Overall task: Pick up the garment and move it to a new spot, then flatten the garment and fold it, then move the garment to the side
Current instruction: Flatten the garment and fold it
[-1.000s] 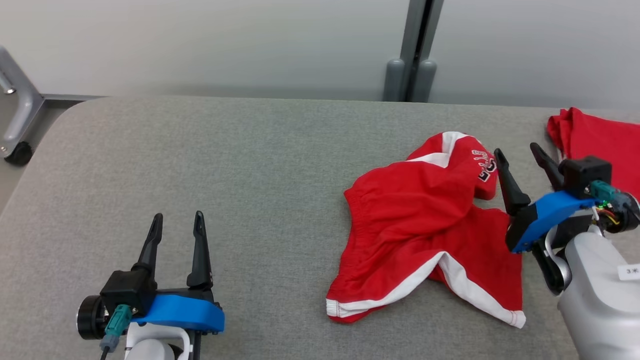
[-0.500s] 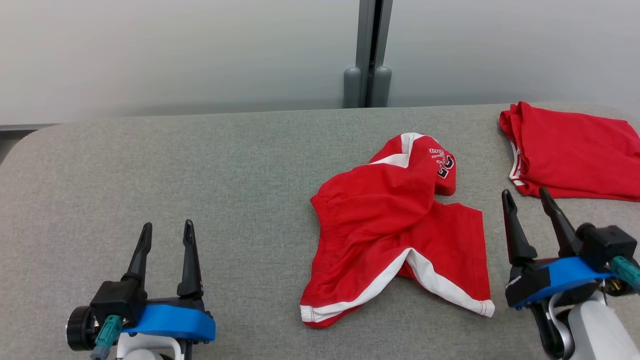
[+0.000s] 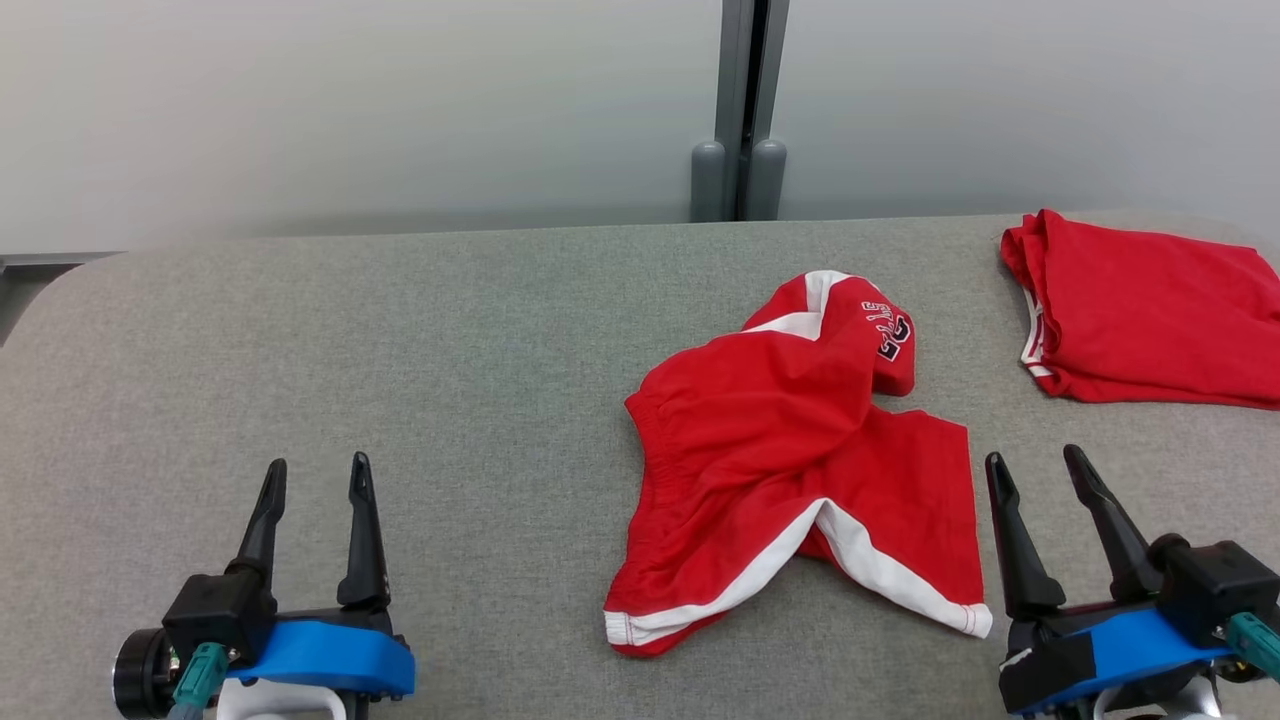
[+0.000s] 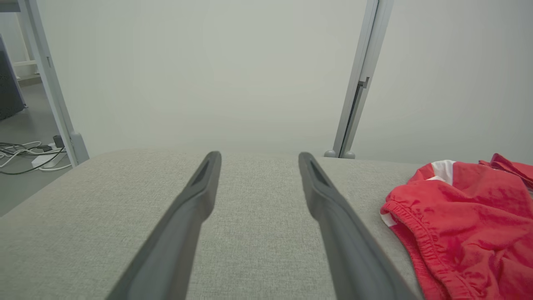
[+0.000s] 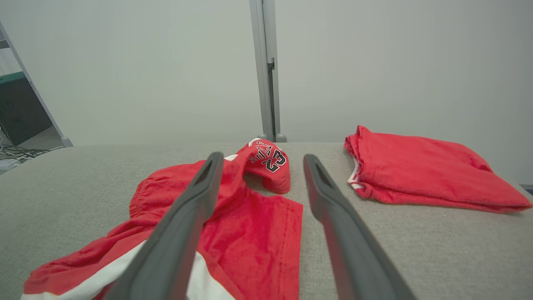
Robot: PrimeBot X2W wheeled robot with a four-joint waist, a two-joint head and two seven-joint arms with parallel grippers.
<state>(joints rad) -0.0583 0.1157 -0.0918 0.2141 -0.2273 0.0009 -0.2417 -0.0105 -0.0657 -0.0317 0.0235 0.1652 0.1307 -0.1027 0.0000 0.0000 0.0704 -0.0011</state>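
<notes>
Grey fabric tabletop. Red shorts with white trim lie crumpled right of centre, waistband to the left, one leg hem toward the right. One part is twisted up and over at the far side, showing dark lettering.

A second red garment sits folded at the far right corner, well apart from the shorts.

Left gripper is at lower left, over bare tabletop, well apart from the shorts; jaws spread, nothing between them.

Right gripper is at lower right, just beside the shorts' right edge; jaws spread, holding nothing.

A grey post stands against the pale wall behind.
</notes>
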